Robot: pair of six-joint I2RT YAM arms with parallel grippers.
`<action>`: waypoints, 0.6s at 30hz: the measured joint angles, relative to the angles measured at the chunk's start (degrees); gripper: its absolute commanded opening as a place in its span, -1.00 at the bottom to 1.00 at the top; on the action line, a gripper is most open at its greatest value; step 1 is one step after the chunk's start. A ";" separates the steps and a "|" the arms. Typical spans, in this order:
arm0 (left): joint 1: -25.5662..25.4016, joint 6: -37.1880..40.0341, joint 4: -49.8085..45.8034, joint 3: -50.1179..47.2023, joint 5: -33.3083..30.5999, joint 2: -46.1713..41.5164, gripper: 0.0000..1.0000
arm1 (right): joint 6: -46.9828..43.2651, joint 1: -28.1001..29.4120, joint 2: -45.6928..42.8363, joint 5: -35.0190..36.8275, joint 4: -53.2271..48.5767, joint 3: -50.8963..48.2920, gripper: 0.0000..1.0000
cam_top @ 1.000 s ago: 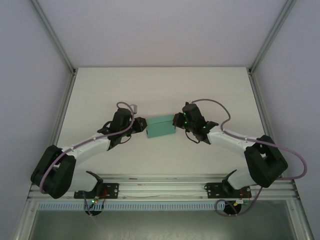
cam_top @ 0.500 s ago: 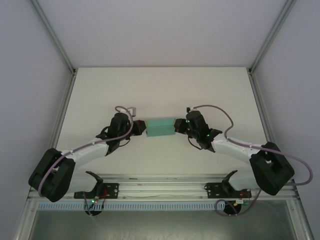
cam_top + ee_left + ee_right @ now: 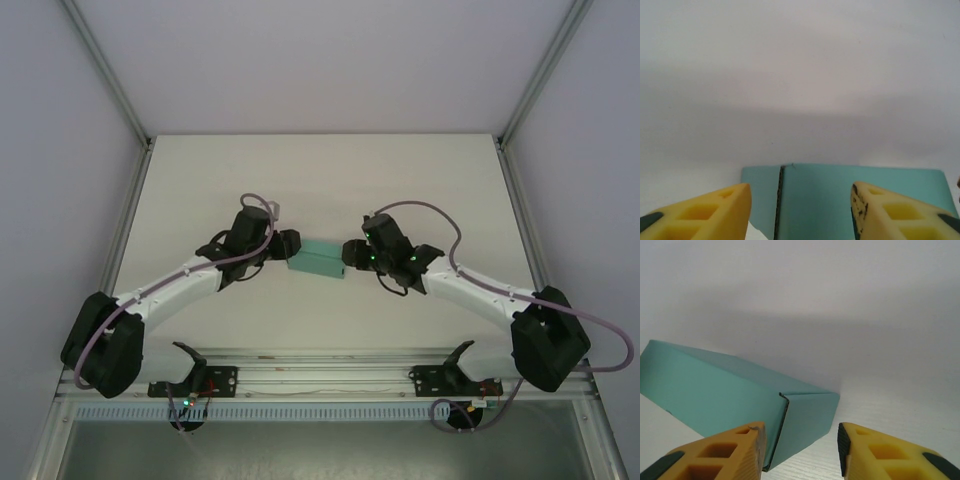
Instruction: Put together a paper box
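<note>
Both claws apart: my left gripper (image 3: pixel 287 245) and right gripper (image 3: pixel 351 255) sit at opposite ends of the paper box (image 3: pixel 318 262), gripping nothing (box lies closed on the table (image 3: pixel 320 180), between them).

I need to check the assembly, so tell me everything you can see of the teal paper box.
The paper box is matte teal-green thin card, folded into a closed, low rectangular block, with a dark seam showing near an end panel. It lies flat on the white table, slightly askew, between the left gripper and the right gripper. Both stand open at its ends, and neither clamps it.
</note>
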 measured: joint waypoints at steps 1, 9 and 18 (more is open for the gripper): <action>0.00 0.17 -0.61 0.48 -0.61 0.00 0.38 | -0.11 0.00 0.00 0.24 -0.66 0.50 -0.12; 0.00 1.14 -4.28 1.44 -3.63 0.00 0.65 | -1.70 0.00 0.00 0.02 -3.56 1.31 -0.05; 0.02 0.85 -2.75 -2.29 -0.42 -0.04 0.43 | -3.78 -0.04 3.93 -2.16 -0.48 1.53 -0.06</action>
